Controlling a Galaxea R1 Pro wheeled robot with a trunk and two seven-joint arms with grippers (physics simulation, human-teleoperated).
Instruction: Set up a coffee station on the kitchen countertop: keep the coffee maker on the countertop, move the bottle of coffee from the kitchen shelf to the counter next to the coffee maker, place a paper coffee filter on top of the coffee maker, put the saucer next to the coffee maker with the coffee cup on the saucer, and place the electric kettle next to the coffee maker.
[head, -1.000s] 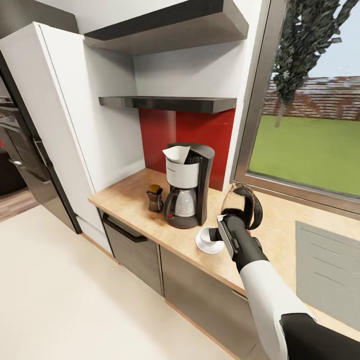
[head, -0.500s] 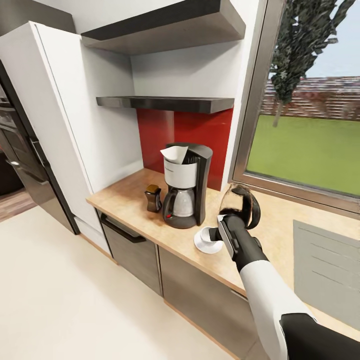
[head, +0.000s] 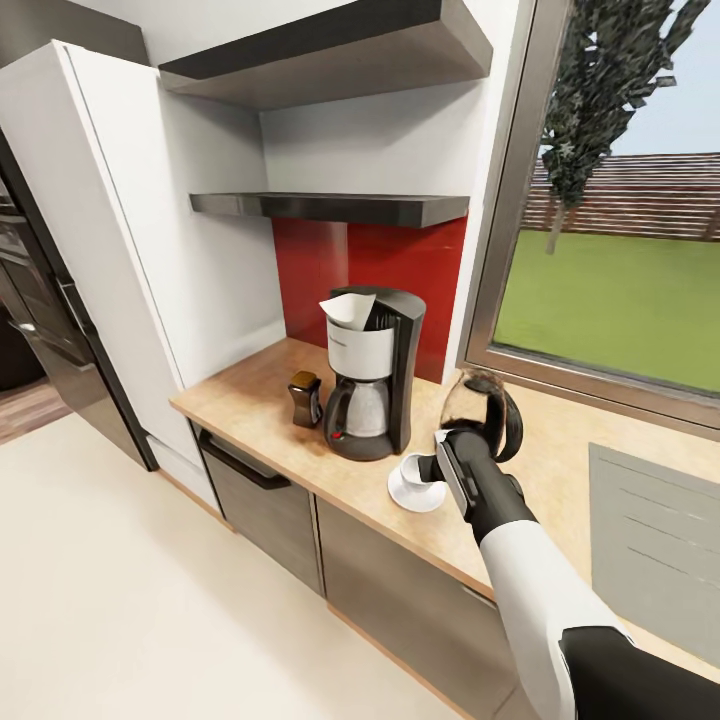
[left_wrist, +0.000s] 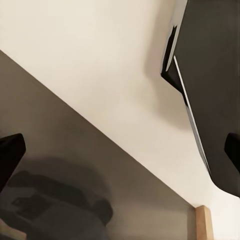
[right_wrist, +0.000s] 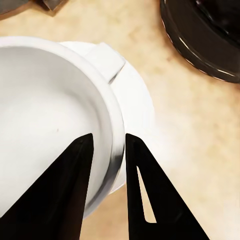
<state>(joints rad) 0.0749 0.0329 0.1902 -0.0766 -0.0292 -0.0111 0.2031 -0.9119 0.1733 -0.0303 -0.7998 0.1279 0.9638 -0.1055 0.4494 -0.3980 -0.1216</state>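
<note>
On the kitchen countertop the coffee maker stands before the red backsplash, with the paper coffee filter on its top. The bottle of coffee is just left of it. To its right the coffee cup rests on the saucer, and the electric kettle stands behind them. My right gripper is at the cup. In the right wrist view its fingers straddle the rim of the coffee cup above the saucer, shut on it. My left gripper is open over the floor.
The kitchen shelf hangs above the coffee maker, with a second shelf higher up. A tall white cabinet borders the counter on the left, a window on the right. A grey ribbed panel lies in the counter at far right.
The head view has drifted slightly, so the counter things sit a little further left. The right arm and the cup have stayed in place.
</note>
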